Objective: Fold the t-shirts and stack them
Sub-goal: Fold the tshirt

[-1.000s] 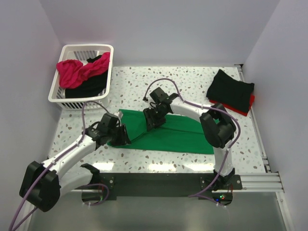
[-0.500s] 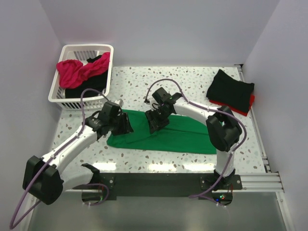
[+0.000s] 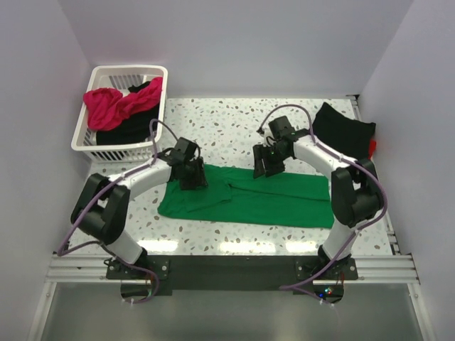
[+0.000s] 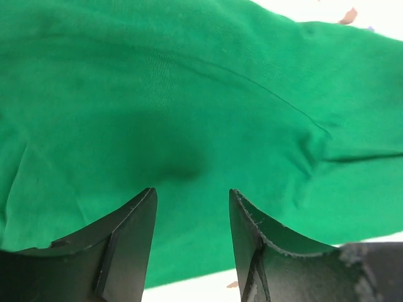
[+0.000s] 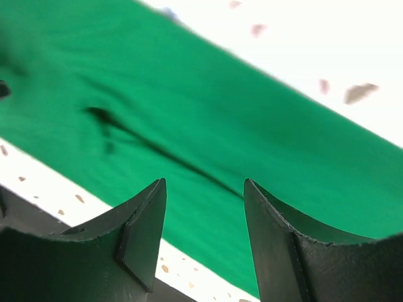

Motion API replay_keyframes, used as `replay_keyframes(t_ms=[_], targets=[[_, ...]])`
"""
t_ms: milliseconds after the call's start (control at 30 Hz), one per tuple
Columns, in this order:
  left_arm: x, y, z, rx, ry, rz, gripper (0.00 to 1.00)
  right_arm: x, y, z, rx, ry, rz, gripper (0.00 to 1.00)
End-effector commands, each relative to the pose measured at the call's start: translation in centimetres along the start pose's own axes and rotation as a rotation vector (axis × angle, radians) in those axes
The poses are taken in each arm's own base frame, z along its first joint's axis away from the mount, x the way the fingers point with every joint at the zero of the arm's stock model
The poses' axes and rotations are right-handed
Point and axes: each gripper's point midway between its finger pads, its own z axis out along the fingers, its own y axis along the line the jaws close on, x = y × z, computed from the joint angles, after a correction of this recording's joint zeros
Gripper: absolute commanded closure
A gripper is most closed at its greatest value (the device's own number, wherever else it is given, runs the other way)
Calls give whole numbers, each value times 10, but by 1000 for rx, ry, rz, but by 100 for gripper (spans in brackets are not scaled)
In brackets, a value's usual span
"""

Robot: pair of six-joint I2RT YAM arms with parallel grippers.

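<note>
Green t-shirt (image 3: 245,199) flat, left tool (image 4: 191,192) and right tool (image 5: 204,183) parted (seen only from wrists)

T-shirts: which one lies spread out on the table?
The bright green t-shirt, spread flat under the left gripper and right gripper. The pink t-shirt is bunched in the white basket; the folded black t-shirt sits on a red one at far right.

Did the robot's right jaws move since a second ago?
Yes. The right jaws slid rightwards over the bright green cloth t-shirt, away from the white slatted plastic basket and nearer the folded black cloth t-shirt.
</note>
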Motion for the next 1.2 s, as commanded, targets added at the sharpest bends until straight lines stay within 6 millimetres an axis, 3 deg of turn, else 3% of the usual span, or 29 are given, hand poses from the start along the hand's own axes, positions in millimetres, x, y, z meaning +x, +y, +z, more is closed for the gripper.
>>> replay_keyframes(t_ms=[0,300,467,500,533,700,733,867,1167], targets=[[-19,-15,11,32,-32,57,45,0,-29,-3,34,-25,15,44],[-25,-4,70,-58,93,154,44,22,-59,31,79,73,90,44],[-55,-11,94,-90,105,220,44,38,-71,41,117,125,114,44],[-52,-4,103,-114,138,227,44,41,-71,41,121,136,123,44],[-71,-11,103,-109,104,232,44,43,-73,42,124,144,130,44],[-110,-4,126,-129,98,237,44,52,-72,42,135,172,181,44],[-112,6,133,-142,114,226,44,55,-71,40,140,178,201,44],[-144,5,140,-133,68,222,44,58,-68,34,140,177,237,44],[-186,-39,160,52,-53,277,44,66,-50,32,72,189,300,44]])
